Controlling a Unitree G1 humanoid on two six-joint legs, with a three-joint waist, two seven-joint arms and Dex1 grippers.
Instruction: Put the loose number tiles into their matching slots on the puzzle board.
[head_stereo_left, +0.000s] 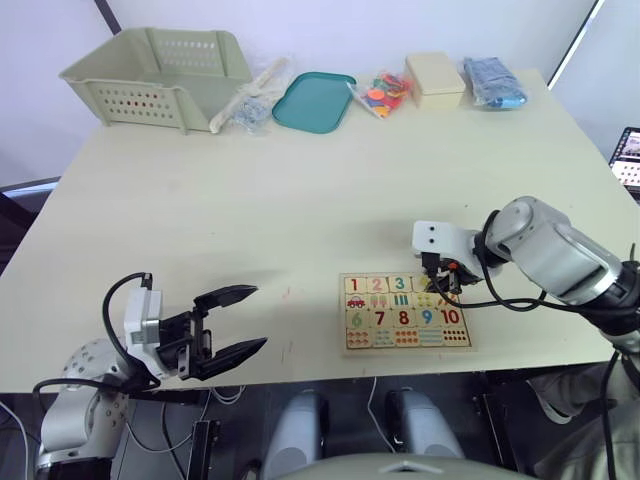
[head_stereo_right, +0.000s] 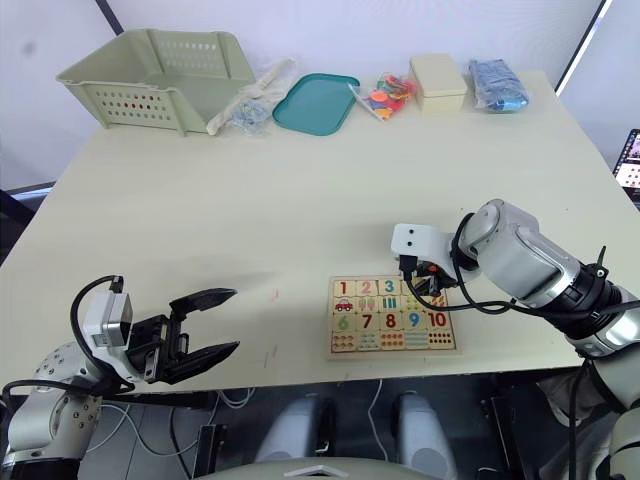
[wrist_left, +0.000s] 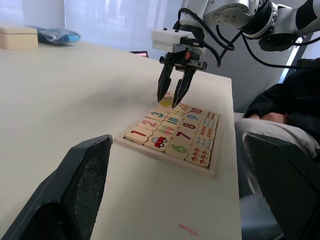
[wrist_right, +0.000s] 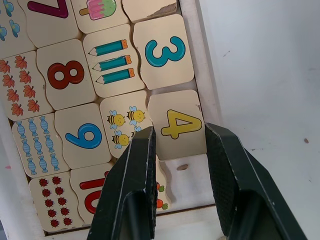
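A flat rectangular pale-wood puzzle board (head_stereo_left: 406, 311) with a thin raised frame lies on the cream-coloured desk (head_stereo_left: 300, 200), at lower centre-right of the left eye view, close to the near edge. Its top row reads 1, 2, 3 from the left, and the lower number row reads 6, 7, 8, 9, 10.

The right gripper (head_stereo_left: 441, 281) hangs over the board's upper right corner, its black jaws pointing down and parted. In the right wrist view the two fingers (wrist_right: 135, 185) straddle the lower part of a small square pale-wood tile printed with a yellow 4 (wrist_right: 174, 124). That tile sits in its slot beside the tile with the blue 3 (wrist_right: 163, 50). The fingers grip it. Past the 4 tile, between the fingers, an empty pale recess (wrist_right: 185, 182) shows bare wood at the end of the row.

The left gripper (head_stereo_left: 232, 322) hovers at lower left of the left eye view, over the desk's near edge and well apart from the board, its jaws wide open and holding nothing.

Along the far edge of the desk, across the top of the frame, stand a pale green perforated plastic basket (head_stereo_left: 160, 75), a teal plastic tray (head_stereo_left: 313, 100), a clear bag of coloured pieces (head_stereo_left: 381, 92), a cream rectangular box (head_stereo_left: 435, 78) and a blue packet (head_stereo_left: 492, 82).
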